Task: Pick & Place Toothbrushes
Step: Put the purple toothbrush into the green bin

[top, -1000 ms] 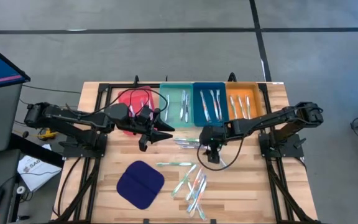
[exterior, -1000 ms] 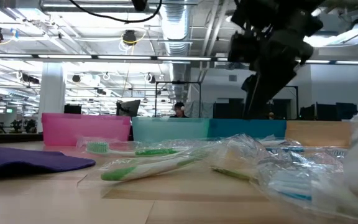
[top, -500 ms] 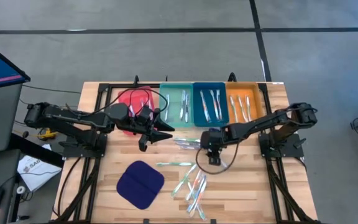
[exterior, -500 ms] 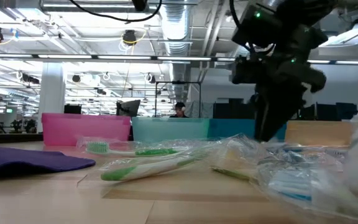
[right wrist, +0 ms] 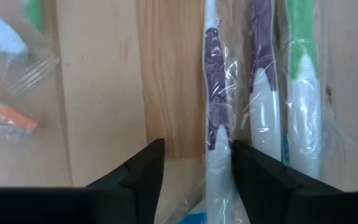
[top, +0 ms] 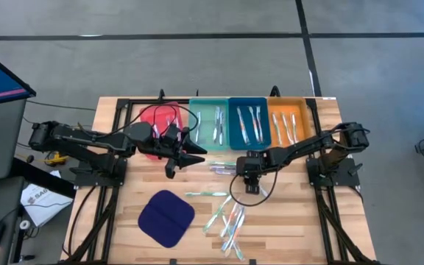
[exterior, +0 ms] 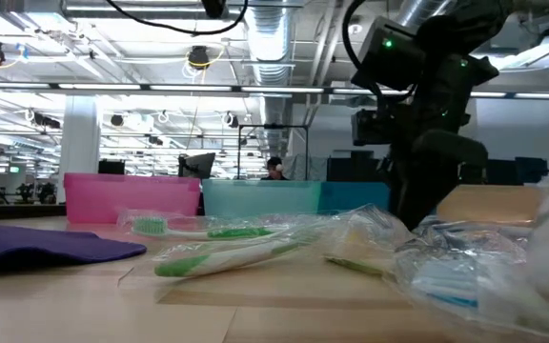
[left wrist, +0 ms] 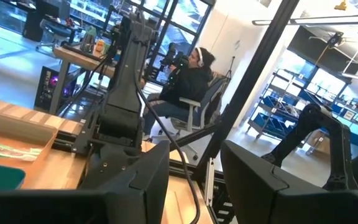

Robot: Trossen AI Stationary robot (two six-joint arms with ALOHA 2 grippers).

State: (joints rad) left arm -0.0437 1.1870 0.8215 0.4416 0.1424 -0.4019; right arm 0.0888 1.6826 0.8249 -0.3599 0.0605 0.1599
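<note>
Where the pale wooden worktop [top: 285, 221] meets grey floor, red [top: 160, 119], teal [top: 210, 125], blue [top: 248, 124] and orange [top: 289, 122] trays line its far edge, several holding toothbrushes [top: 227, 219]; more lie wrapped mid-worktop beside a dark blue pad [top: 166, 218]. The right gripper [right wrist: 193, 163] is low over these, fingers [right wrist: 140, 168] narrowly apart astride a purple-handled toothbrush [right wrist: 215, 106]. The left gripper [top: 190, 156] hovers by the red tray, fingers part open, empty. Beyond, a seated person [left wrist: 185, 84] in an open workshop.

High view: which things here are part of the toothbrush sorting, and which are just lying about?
Part of the job:
- loose toothbrushes on the table
- purple toothbrush between the right gripper fingers
- red, teal, blue, orange trays

Lying about:
- dark blue cloth pad
- left gripper, waiting by the red tray
</note>
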